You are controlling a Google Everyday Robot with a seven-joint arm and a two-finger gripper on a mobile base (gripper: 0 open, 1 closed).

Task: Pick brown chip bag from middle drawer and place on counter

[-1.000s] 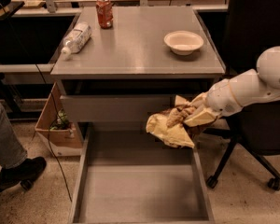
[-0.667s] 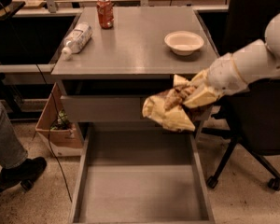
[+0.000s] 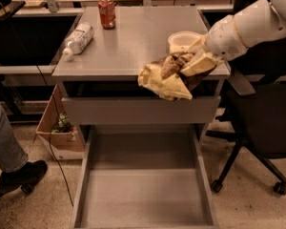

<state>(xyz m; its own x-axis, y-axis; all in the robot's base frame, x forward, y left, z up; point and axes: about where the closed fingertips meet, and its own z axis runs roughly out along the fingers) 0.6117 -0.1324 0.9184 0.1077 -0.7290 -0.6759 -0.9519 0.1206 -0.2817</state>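
Fingers (image 3: 203,63) of the gripper (image 3: 190,67) squeeze tight on the brown chip bag (image 3: 164,82), which hangs at the 5 o'clock edge of the counter (image 3: 133,42), above the middle drawer (image 3: 143,194), probably ready to put down.

I see my pale cream gripper (image 3: 196,63) over the front right edge of the grey counter (image 3: 133,37), clamped on the brown chip bag (image 3: 167,82), which is dark brown with pale yellow ends. The middle drawer (image 3: 143,194) is plain grey too. The can (image 3: 107,12) is red and the bowl (image 3: 178,36) off-white.
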